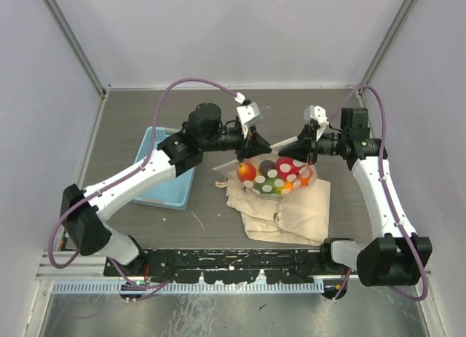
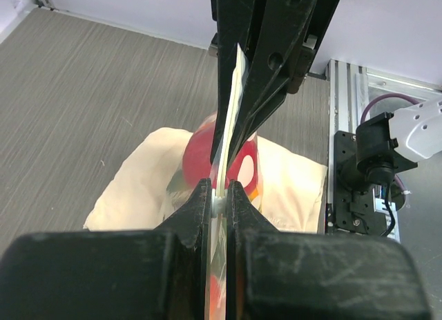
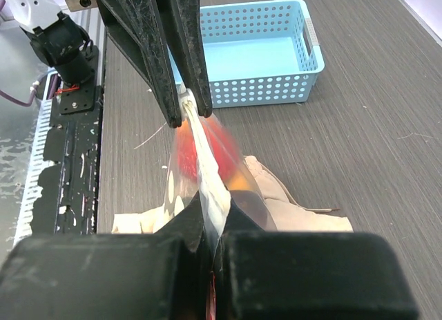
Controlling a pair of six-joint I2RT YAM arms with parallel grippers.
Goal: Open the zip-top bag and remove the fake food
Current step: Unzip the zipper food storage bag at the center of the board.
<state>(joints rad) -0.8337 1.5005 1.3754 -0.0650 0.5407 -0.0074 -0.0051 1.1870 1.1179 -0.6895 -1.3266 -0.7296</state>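
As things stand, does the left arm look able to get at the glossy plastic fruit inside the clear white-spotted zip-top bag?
Probably not: the left gripper and right gripper are both shut on the mouth of the zip-top bag, and the fruit sits enclosed in its plastic.

Left gripper [image 1: 246, 159] and right gripper [image 1: 312, 161] are meeting over the middle of the table [image 1: 145, 111], each clamping one end of the zip-top bag [image 1: 280, 178], so both arms and the stretched plastic are barring any pass across the centre. A blue basket [image 1: 169, 185] is taking up the left side, and a beige cloth bag [image 1: 287, 217] is lying under the plastic toward the near edge. Bare surface is lying open along the far edge, in both far corners, and in the strip between basket and cloth.
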